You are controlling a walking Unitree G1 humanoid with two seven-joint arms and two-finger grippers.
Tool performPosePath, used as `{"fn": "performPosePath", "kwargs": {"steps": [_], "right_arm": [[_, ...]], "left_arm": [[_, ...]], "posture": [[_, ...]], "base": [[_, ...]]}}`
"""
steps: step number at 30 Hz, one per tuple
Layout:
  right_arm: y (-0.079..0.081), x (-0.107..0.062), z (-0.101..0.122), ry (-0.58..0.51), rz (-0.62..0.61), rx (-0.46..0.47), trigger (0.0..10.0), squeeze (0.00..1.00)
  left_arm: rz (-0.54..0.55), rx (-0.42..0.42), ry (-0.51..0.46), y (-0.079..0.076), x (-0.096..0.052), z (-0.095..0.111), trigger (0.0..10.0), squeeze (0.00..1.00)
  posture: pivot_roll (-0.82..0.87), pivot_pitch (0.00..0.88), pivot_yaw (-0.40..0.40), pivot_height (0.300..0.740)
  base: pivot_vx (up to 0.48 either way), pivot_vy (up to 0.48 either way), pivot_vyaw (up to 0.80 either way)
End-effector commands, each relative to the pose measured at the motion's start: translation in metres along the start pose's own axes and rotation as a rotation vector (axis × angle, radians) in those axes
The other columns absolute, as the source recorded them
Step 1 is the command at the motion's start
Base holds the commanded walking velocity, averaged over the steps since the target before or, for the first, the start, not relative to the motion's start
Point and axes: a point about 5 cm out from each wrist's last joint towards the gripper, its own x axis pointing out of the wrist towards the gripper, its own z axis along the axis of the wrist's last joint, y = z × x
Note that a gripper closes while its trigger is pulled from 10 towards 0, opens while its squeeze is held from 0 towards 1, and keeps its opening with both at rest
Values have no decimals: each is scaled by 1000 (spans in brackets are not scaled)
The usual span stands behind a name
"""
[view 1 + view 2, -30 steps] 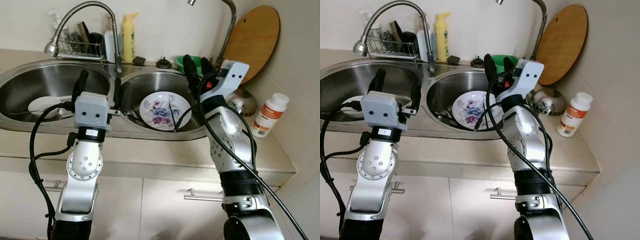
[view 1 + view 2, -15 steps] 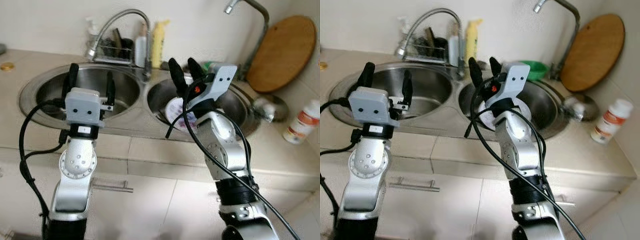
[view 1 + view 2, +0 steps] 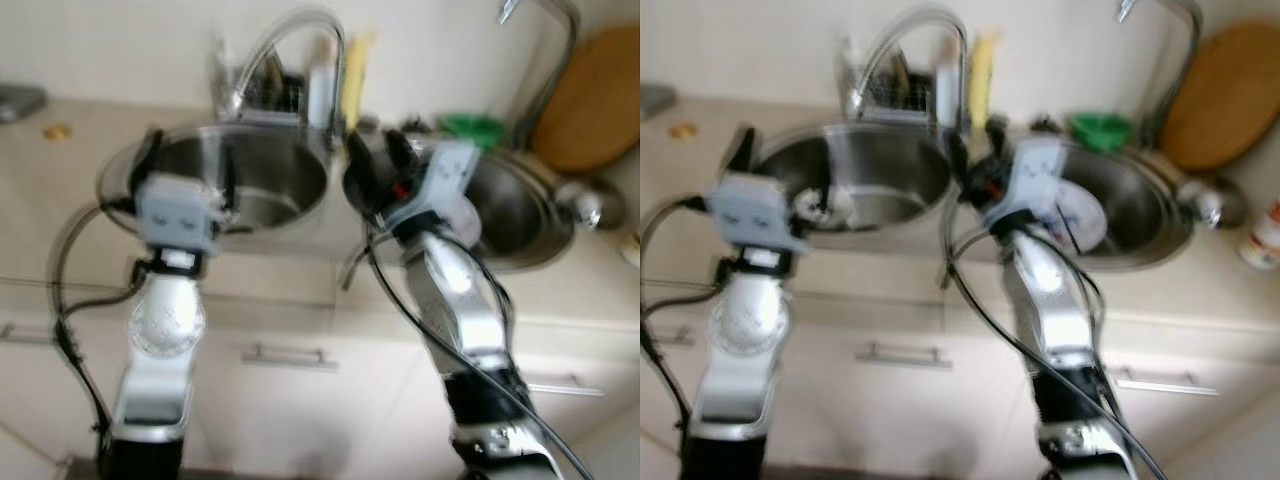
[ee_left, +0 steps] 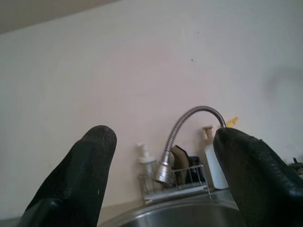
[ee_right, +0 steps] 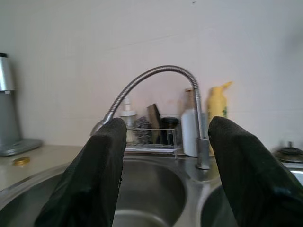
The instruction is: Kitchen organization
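Both grippers are up in front of the sink and neither one is holding anything. The left gripper (image 3: 187, 168) hangs over the near rim of the left basin (image 3: 270, 185), fingers (image 4: 78, 182) spread wide with nothing between them. The right gripper (image 3: 380, 160) sits about over the divider between the two basins, fingers (image 5: 92, 175) also apart and empty. Past the right gripper there's the curved faucet (image 5: 156, 78), and behind it a little wire rack (image 5: 151, 137) with a scrubber and some brushes, plus a white bottle (image 5: 190, 127) and a yellow bottle (image 5: 218, 106) against the wall. The head views are pretty blurry, but you can make out a flowered plate (image 3: 1080, 215) lying in the right basin (image 3: 520, 205), partly hidden by the right arm. A green bowl (image 3: 472, 127) sits at the back behind that basin, and a round wooden board (image 3: 595, 95) leans on the wall to the right. There's a small gold lid (image 5: 21, 161) on the counter left of the sink, near something metal that's cut off at the edge.
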Motion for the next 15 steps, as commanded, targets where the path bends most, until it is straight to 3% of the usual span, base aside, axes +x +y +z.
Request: {"fn": "performPosePath", "kwargs": {"steps": [1, 15], "right_arm": [[9, 2, 3, -17, 21, -2, 10000, 0], [-7, -15, -7, 25, -45, -65, 10000, 0]], "left_arm": [[4, 19, -15, 5, 0, 2, 10000, 0], [-12, 16, 11, 1, -5, -5, 10000, 0]], "posture": [[108, 0, -74, 740], [98, 0, -71, 740]], "base": [[0, 480, 0], [0, 480, 0]]}}
